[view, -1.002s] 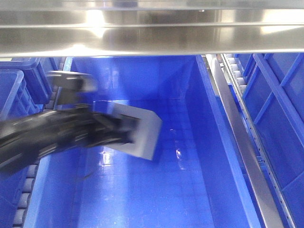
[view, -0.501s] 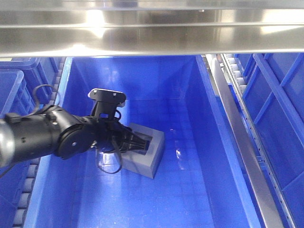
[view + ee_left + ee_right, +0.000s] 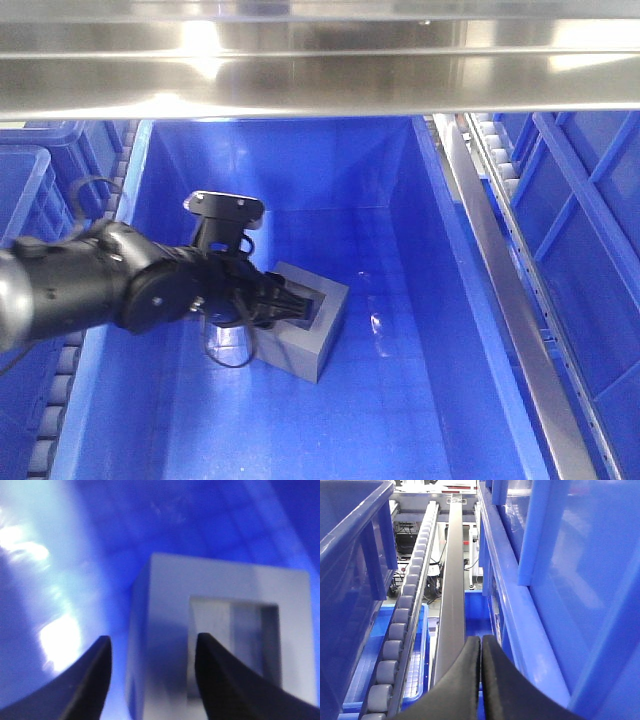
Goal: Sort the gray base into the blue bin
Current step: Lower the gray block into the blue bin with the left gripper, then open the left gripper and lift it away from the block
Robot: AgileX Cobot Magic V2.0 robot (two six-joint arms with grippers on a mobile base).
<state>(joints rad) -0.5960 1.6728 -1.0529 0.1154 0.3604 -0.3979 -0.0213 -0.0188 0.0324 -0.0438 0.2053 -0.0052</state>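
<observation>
So the gray base (image 3: pixel 305 325) is sitting down on the floor of the blue bin (image 3: pixel 440 300), a bit left of the middle of the front view, tilted so its square recess faces up and toward the black arm. The left gripper (image 3: pixel 290 305) reaches in from the left edge of the frame and its tips are right at the block's left wall. From the left wrist view the two dark fingers (image 3: pixel 85 680) are spread apart, one out over the glossy blue floor at lower left and the other in front of the block's face near the edge of the recess, so the hand looks released rather than squeezing; I honestly can't tell if either tip is still touching the block. A loop of black cable (image 3: pixel 225 345) hangs under the wrist. The right gripper (image 3: pixel 481 680) is off somewhere else entirely: its wrist view shows both fingers pressed flat together at the bottom centre with nothing between them, pointing along a dark rail (image 3: pixel 452 590) beside a row of gray rollers (image 3: pixel 402 630), with blue tote walls on either side.
</observation>
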